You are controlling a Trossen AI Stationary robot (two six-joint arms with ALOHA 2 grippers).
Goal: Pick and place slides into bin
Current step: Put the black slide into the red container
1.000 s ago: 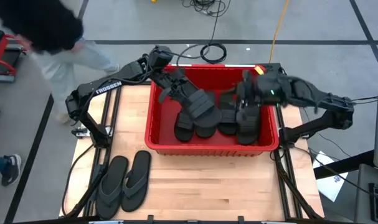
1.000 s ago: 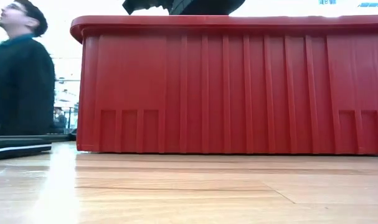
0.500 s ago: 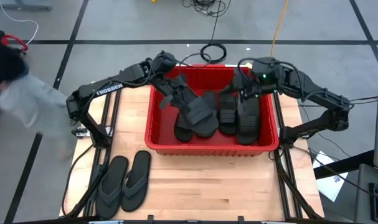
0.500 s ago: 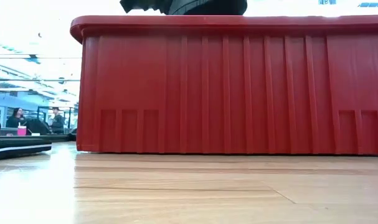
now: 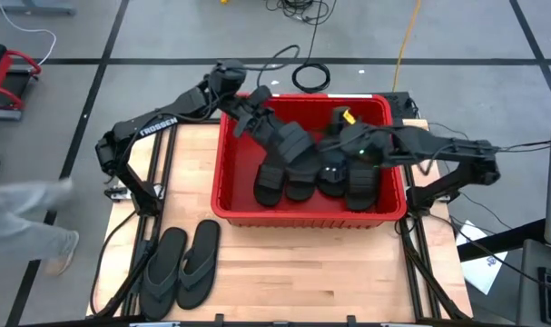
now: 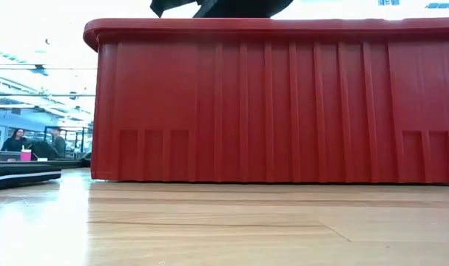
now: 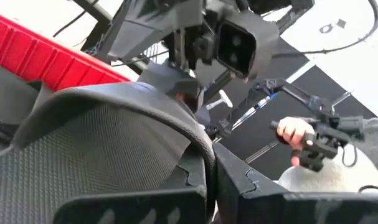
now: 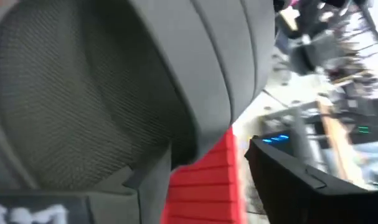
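Right now most of the black ribbed-strap slides (image 5: 302, 174) lie piled inside the red bin (image 5: 222, 177), while the two grey flip-flops (image 5: 180, 265) wait on the table (image 5: 329, 272) in front of it. Left gripper (image 5: 241, 113), jaws clamped on a black slide (image 5: 280, 139), holds it over the bin's left-middle part. Right gripper (image 5: 340, 150) sits high over the pile, its jaws apparently spread with a slide between them, though I can't tell if they grip it; by my reckoning only this drop and the flip-flops are left.
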